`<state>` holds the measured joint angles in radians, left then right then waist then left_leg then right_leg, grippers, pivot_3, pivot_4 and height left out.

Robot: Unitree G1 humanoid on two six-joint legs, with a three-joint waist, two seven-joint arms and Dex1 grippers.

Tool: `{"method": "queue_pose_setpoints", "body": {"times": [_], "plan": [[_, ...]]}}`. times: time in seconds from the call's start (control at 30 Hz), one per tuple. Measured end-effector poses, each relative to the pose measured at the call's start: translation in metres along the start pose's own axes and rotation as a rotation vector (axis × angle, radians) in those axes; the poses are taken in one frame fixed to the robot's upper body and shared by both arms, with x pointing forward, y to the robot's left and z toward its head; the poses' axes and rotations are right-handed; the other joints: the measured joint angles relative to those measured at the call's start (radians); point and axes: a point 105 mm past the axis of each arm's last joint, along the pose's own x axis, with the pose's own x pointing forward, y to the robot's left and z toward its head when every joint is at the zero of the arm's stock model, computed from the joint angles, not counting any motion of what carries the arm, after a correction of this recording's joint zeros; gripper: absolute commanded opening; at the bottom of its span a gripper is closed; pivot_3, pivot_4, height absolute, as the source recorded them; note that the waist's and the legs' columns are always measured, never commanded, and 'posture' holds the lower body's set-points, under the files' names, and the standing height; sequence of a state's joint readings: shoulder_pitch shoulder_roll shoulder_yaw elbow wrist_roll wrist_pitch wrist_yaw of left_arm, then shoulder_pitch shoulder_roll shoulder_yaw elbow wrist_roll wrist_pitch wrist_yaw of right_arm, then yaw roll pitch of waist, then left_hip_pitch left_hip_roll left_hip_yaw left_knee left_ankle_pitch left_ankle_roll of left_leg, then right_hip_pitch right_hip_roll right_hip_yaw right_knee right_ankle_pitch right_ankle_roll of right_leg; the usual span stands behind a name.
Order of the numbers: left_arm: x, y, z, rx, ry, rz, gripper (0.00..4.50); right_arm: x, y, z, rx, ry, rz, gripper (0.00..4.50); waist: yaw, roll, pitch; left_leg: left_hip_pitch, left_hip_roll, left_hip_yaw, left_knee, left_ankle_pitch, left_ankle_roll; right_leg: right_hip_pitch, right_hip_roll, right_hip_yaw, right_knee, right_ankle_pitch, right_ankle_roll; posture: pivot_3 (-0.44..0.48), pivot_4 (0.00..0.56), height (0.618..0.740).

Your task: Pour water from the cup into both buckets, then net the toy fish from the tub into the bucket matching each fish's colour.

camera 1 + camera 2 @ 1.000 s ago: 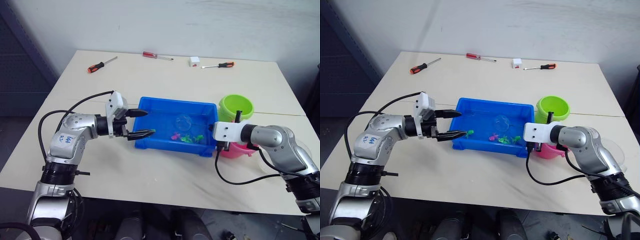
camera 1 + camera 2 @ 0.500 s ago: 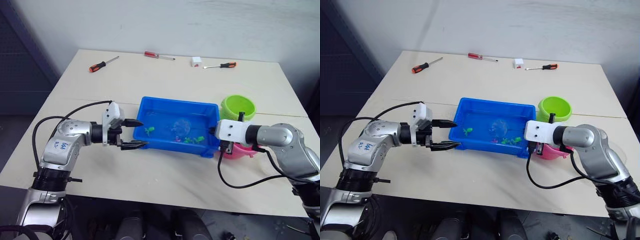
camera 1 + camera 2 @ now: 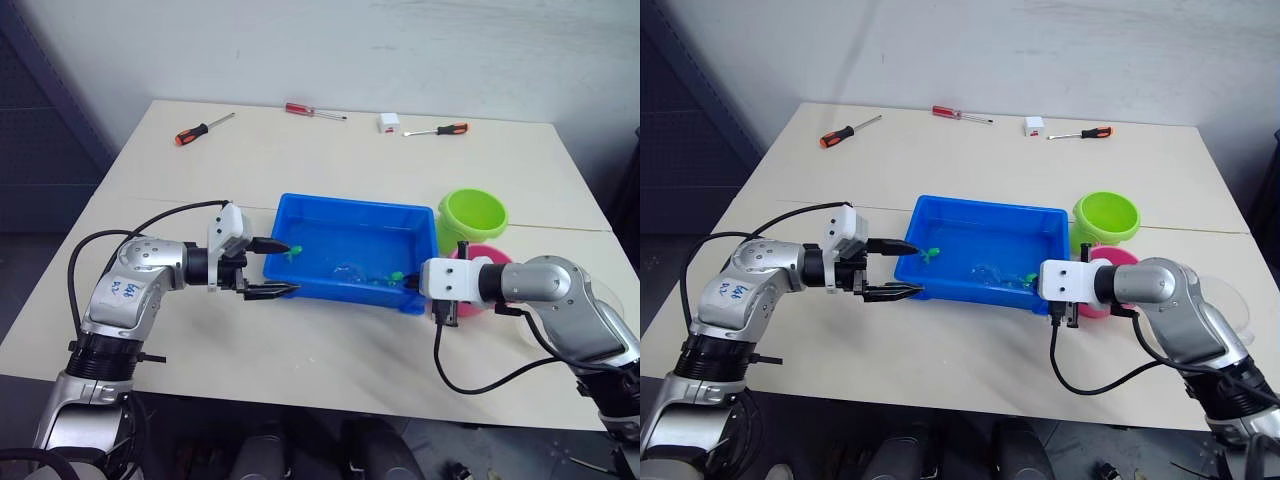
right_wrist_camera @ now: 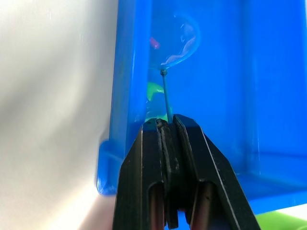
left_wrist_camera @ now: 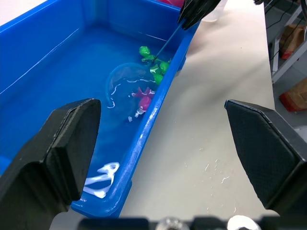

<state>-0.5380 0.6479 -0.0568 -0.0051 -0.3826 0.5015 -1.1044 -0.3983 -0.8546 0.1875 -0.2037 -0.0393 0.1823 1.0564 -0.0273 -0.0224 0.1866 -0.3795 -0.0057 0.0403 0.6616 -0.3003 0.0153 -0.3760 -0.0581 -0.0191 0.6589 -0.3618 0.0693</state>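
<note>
The blue tub (image 3: 356, 212) sits mid-table with water in it. A green toy fish (image 3: 293, 250) floats at its left end, and more green fish (image 5: 156, 72) lie beside a pink one (image 5: 141, 93) near the front wall. My right gripper (image 4: 165, 125) is shut on the net's thin black stick at the tub's front right corner. The net hoop (image 5: 125, 84) lies in the water by the fish. My left gripper (image 3: 277, 268) is open and straddles the tub's front left corner, holding nothing. The green bucket (image 3: 472, 215) and pink bucket (image 3: 487, 256) stand right of the tub. The clear cup (image 3: 1228, 297) is partly hidden behind my right arm.
Three red-handled screwdrivers (image 3: 204, 128) (image 3: 315, 111) (image 3: 437, 130) and a small white block (image 3: 388, 121) lie along the table's far edge. A few water drops (image 5: 216, 172) mark the table in front of the tub.
My left gripper stayed near the tub's front left corner. My right gripper moved nearer and left, dragging the net hoop toward the front wall. A green fish drifted left.
</note>
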Motion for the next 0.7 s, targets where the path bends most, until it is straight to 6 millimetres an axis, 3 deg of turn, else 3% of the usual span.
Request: {"method": "queue_pose_setpoints", "body": {"times": [0.17,0.53,0.7], "plan": [[0.000,0.001,0.001,-0.001,-0.004,0.010,4.45,-0.001,-0.001,0.006,0.169,-0.075,-0.018,0.00,0.001,0.000,0.000,0.000,0.000,0.000,0.000,0.000,0.000,0.000,0.000,0.000,0.000,0.000,0.000,0.000,0.150,0.740],[0.001,0.004,0.009,-0.007,-0.056,0.023,4.45,-0.007,-0.011,-0.002,0.476,-0.158,-0.133,0.00,0.002,0.000,0.000,-0.001,0.000,0.000,0.000,0.000,0.000,0.000,0.000,0.000,-0.001,0.000,0.000,0.000,0.150,0.740],[0.006,0.003,0.024,-0.027,-0.127,-0.010,4.45,-0.025,-0.010,-0.009,0.614,-0.185,-0.198,0.00,0.006,0.000,0.000,-0.003,0.000,-0.001,0.000,0.000,0.001,-0.001,0.000,-0.001,-0.001,0.000,0.000,0.000,0.150,0.740]]}}
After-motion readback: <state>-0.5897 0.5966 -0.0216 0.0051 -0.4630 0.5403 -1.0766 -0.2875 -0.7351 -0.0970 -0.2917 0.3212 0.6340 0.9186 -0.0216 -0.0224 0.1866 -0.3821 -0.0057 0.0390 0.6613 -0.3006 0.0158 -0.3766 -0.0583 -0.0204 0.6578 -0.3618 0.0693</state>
